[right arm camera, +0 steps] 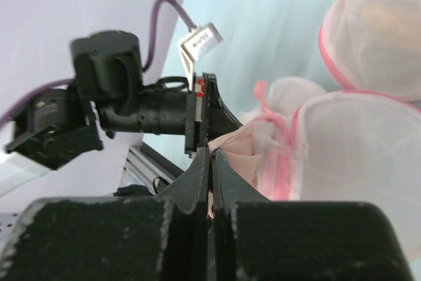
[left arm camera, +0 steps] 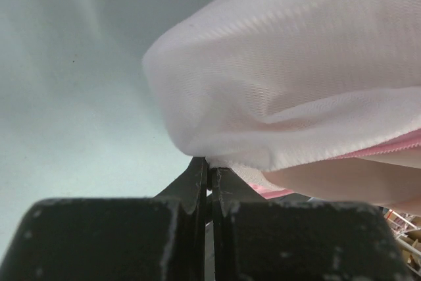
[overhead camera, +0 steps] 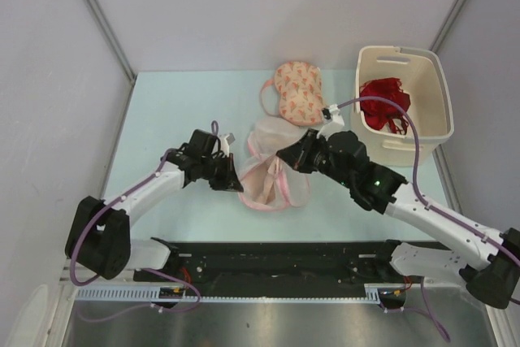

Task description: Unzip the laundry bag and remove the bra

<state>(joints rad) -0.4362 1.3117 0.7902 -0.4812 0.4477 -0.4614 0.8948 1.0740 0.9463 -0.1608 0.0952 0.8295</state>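
The laundry bag (overhead camera: 272, 184), a white mesh pouch with pink zipper trim, lies on the table between my two arms. Its mouth gapes, and the pale peach bra (right arm camera: 240, 153) shows in the opening. My left gripper (overhead camera: 237, 176) is at the bag's left edge, shut on a fold of the white mesh (left arm camera: 289, 77). My right gripper (overhead camera: 283, 154) comes in from the right above the bag. It is shut, with a bit of the peach bra pinched between its fingertips (right arm camera: 212, 156). The left wrist view shows peach padding (left arm camera: 335, 185) under the mesh.
The far end of the mesh bag (overhead camera: 272, 132) lies just behind its mouth. A pink patterned bra (overhead camera: 298, 81) sits farther back. A cream bin (overhead camera: 426, 71) at the back right holds a red lacy bra (overhead camera: 384, 105). Grey walls stand on both sides.
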